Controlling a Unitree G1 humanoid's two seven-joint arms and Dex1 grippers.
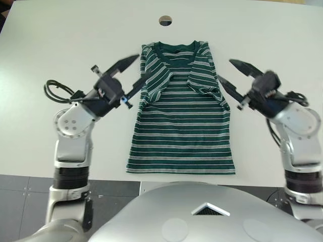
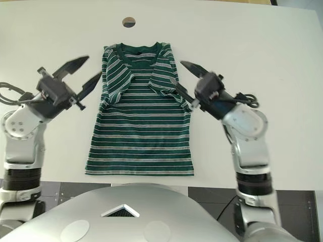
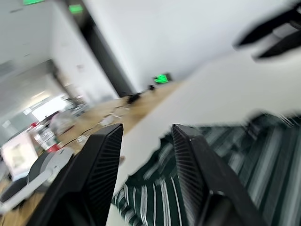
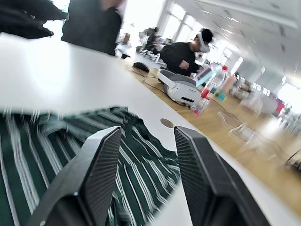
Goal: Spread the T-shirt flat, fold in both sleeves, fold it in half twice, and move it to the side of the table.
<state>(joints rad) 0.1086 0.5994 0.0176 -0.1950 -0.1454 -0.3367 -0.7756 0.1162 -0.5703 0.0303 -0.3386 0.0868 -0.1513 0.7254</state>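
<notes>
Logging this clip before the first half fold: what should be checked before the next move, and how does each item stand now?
1. The T-shirt lies flat on the table: ok.
2. Both sleeves folded in: ok.
3. Folds smooth: not ok; the one nearer the right tool bunches slightly.
4. The hem straight: ok.
5. The left tool open, holding nothing: ok.
6. The right tool open, holding nothing: ok.

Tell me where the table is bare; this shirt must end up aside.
Bare table left of the left arm and right of the right arm; the far strip past the collar, around the hole. Crowded: both T-shirt edges, where open jaws hover.
</notes>
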